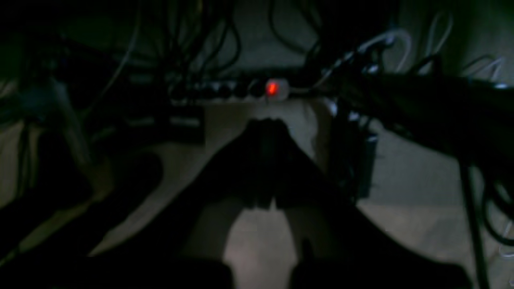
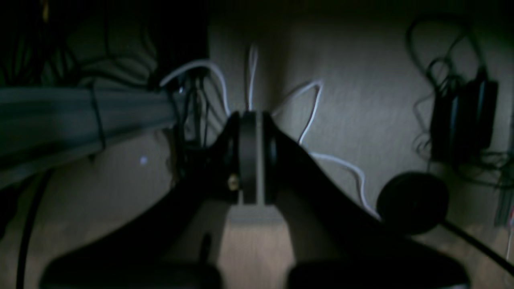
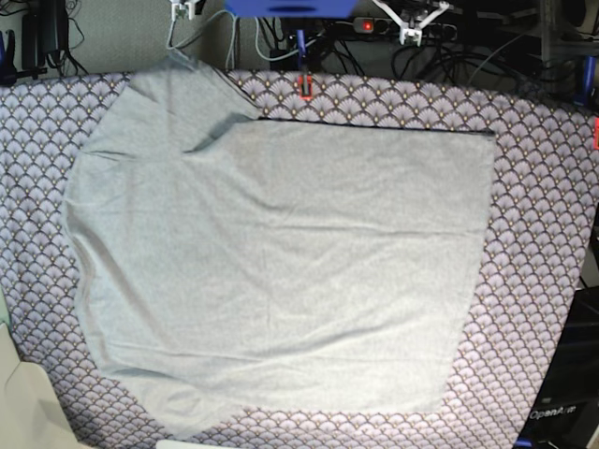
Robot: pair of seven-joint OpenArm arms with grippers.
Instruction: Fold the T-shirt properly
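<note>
On the purple fan-scale tablecloth (image 3: pixel 543 234), base view: T-shirt (image 3: pixel 281 262) spread flat, light grey, filling most of the cloth from 9 o'clock across to about 3 o'clock. One sleeve runs up to 11 o'clock at the far table edge; the right-side edge is straight. Shallow wrinkles across the body. Neither arm shows over the cloth.

Left wrist view, very dark: left gripper (image 1: pixel 265 124) with jaws pressed together, nothing between them, pointing to 12 o'clock at a power strip with a red light (image 1: pixel 272 88) amid cables.

Right wrist view: right gripper (image 2: pixel 253 120) likewise closed and empty; white cables (image 2: pixel 313 104) lie at 12 to 1 o'clock beyond it.
</note>
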